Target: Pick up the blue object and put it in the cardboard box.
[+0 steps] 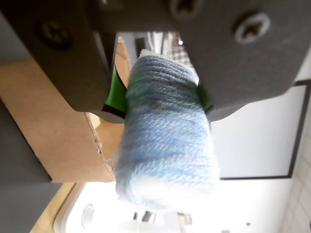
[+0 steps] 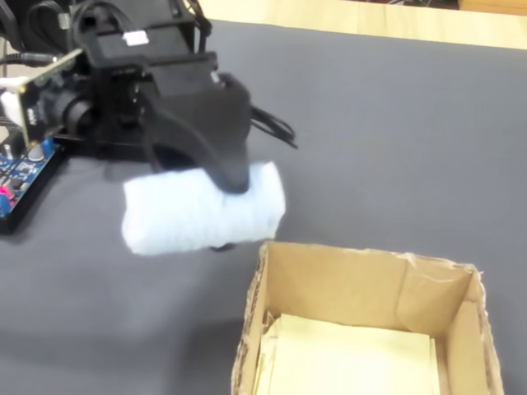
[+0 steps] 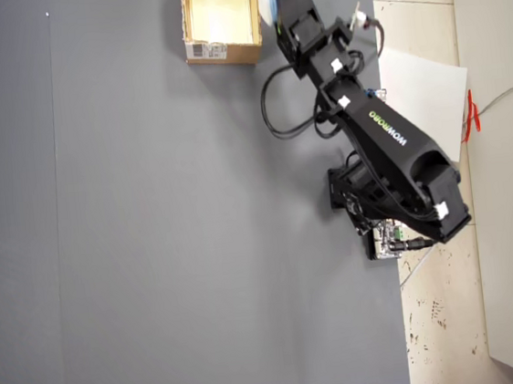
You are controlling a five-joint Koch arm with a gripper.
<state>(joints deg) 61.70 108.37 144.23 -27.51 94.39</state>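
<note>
The blue object (image 1: 165, 141) is a pale light-blue knitted block, and my gripper (image 1: 160, 97) is shut on it, a green pad pressing each side. In the fixed view the blue object (image 2: 198, 210) hangs above the grey mat, just behind and left of the cardboard box's (image 2: 346, 288) far left corner, with the black gripper (image 2: 229, 185) clamped across its top. The box is open and shows a pale yellowish inside. In the overhead view the gripper (image 3: 286, 15) and blue object (image 3: 267, 3) sit right beside the box (image 3: 223, 50), which has a white label on its side.
A dark-blue circuit board (image 2: 20, 169) lies at the left edge of the mat (image 2: 395, 123). Black cables (image 2: 272, 123) trail behind the arm. The arm's base (image 3: 366, 190) stands at the mat's right edge, near a white sheet (image 3: 420, 92). Cardboard (image 1: 58, 121) fills the left of the wrist view.
</note>
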